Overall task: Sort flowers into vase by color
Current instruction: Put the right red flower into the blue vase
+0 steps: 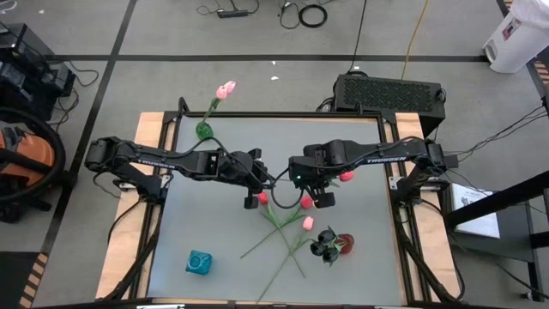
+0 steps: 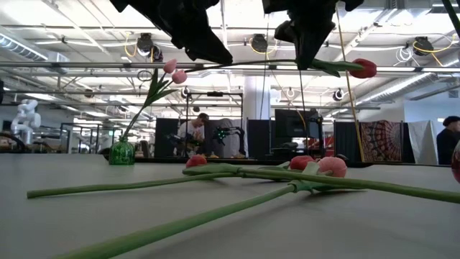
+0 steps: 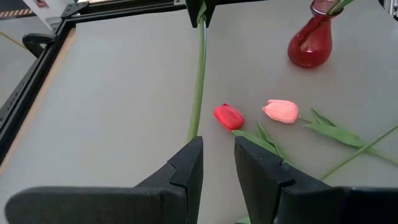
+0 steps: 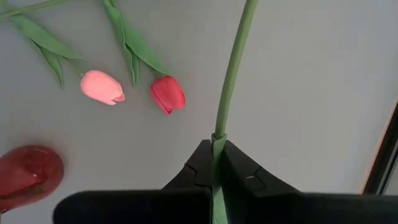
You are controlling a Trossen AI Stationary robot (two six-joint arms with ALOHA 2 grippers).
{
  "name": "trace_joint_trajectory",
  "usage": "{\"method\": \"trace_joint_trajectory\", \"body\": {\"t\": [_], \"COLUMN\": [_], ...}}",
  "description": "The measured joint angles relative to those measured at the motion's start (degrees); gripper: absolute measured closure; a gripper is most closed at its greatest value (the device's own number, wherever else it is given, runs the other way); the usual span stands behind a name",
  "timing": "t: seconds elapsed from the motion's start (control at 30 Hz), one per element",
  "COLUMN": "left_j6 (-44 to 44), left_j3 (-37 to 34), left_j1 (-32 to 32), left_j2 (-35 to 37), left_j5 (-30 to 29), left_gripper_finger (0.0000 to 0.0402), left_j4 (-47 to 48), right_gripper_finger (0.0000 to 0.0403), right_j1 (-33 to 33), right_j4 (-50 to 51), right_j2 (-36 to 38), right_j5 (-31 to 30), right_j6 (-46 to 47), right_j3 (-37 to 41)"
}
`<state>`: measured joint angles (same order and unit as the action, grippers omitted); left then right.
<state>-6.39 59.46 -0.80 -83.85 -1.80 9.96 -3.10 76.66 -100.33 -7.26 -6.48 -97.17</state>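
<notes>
the grey table (image 1: 214,223), flat and matte inside a black frame, is carrying everything. both dark jointed arms are reaching level toward its middle. the right gripper (image 4: 214,169) is pinching the thin green stem of a red tulip (image 1: 346,176) tight between its pads, holding it clear of the surface. the left gripper (image 3: 216,160) is standing half spread with that stem running behind one of its fingers; i cannot tell whether they are touching it. a bulbous red glass vase (image 1: 344,244) is holding black blooms near the right front. a green glass vase (image 1: 203,130) at the rear edge is holding pink tulips (image 1: 225,89). a teal vase (image 1: 199,263) is sitting front left. loose pink and red flowers (image 1: 287,215), smooth-headed and long-stemmed, are lying crossed mid-table.
</notes>
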Motion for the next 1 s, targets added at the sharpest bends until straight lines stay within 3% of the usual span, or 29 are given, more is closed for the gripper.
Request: {"method": "trace_joint_trajectory", "body": {"t": [1.0], "left_j6": [-3.5], "left_j3": [0.0], "left_j1": [-1.6], "left_j2": [0.0], "left_j5": [0.0], "left_gripper_finger": [0.0302], "left_j4": [-3.3], "right_gripper_finger": [0.0401], "right_j1": [0.0], "right_j4": [0.3], "right_j2": [0.0], "right_j5": [3.2], "right_j6": [0.4], "right_j3": [0.0]}}
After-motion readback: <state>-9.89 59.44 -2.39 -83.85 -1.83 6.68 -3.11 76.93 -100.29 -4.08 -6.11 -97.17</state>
